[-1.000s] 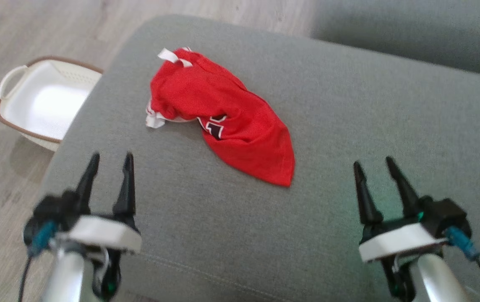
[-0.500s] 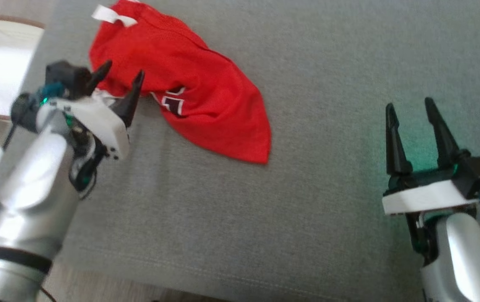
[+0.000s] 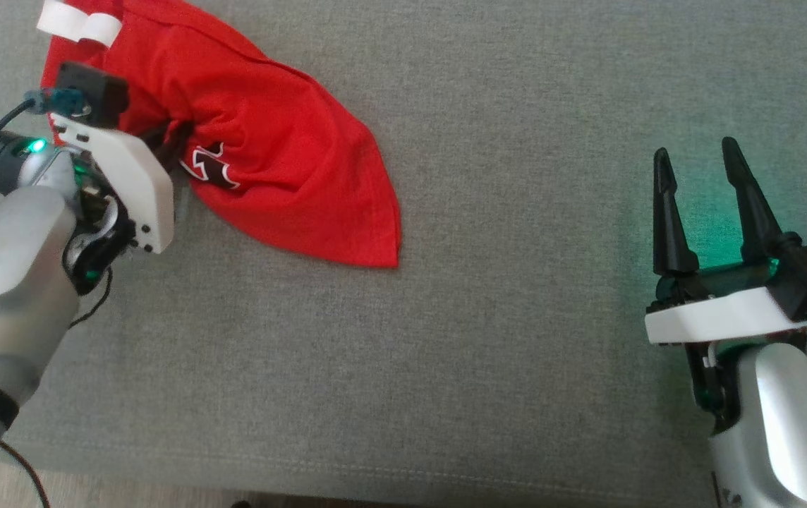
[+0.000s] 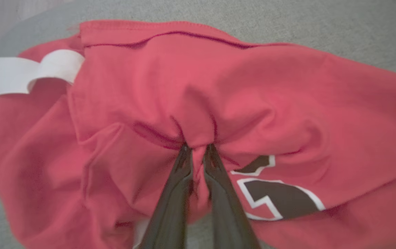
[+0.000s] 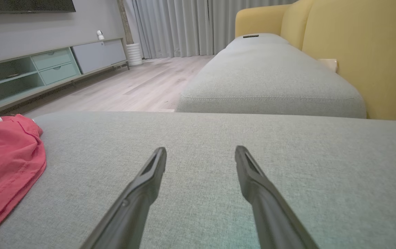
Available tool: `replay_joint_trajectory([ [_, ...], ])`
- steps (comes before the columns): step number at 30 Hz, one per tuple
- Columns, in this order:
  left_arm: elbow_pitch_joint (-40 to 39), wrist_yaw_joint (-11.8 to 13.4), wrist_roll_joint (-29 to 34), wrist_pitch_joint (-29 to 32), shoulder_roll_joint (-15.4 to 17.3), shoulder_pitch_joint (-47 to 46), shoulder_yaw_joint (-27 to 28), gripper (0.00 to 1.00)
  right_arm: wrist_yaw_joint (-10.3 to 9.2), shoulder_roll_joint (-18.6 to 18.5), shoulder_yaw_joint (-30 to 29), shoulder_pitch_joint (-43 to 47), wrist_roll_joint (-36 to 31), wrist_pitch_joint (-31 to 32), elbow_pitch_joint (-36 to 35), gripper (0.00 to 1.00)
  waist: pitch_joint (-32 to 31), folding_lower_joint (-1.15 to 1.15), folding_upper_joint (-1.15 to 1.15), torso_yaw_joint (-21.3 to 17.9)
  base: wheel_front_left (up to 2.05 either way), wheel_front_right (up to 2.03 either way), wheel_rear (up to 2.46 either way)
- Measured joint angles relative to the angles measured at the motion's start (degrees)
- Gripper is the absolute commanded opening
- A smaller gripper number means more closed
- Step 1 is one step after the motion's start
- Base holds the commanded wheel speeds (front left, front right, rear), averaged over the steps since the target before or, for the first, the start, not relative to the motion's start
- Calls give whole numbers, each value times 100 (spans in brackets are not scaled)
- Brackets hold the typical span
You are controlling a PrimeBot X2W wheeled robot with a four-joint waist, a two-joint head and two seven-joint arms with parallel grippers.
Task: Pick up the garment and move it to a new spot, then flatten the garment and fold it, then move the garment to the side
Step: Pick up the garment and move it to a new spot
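Head view gives us the crumpled red fabric garment (image 3: 283, 134) lying bunched at the upper left of the broad grey woven sofa cushion (image 3: 516, 331). It has a white looped band (image 3: 79, 25) at its far end and a black, white-edged print (image 3: 209, 166) on its near side. We see the left gripper (image 4: 198, 149) sunk into the cloth. In the left wrist view its two dark fingers (image 4: 173, 193) stand almost together, clamped on a raised fold of the garment just above the print, and the fabric puckers into creases around the tips. We find the right gripper (image 3: 695, 149) at the lower right, well apart from the garment, its fingers spread wide with nothing between them, over bare cushion. Right wrist view shows us the garment's edge at the far left. Beyond the cushion we see a second grey seat cushion (image 5: 270, 79) against a yellow backrest (image 5: 357, 52).
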Motion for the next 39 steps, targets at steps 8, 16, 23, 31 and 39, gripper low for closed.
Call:
replay_joint_trajectory([
  [8,427,8,320,-1630,154,-179,-341,0,-1,1,42,-4,115,-111,218,100,-327,-1,0,-72,0,0,0],
  [16,-1312,313,1671,-1783,271,-310,458,0,0,1,92,24,325,-219,425,100,-832,-1,0,-269,0,0,0],
  [23,-2468,345,2370,-1823,254,470,778,0,-1,2,202,65,523,-323,592,100,-1212,-1,0,-605,0,0,0],
  [31,-2492,144,2533,-1819,-12,292,572,0,-1,2,361,59,726,-396,609,100,-1277,-1,0,-1215,0,0,0],
  [39,-2036,80,2594,-1669,-376,-328,355,0,0,3,643,-126,981,-408,621,100,-1015,-1,0,-1852,0,0,0],
])
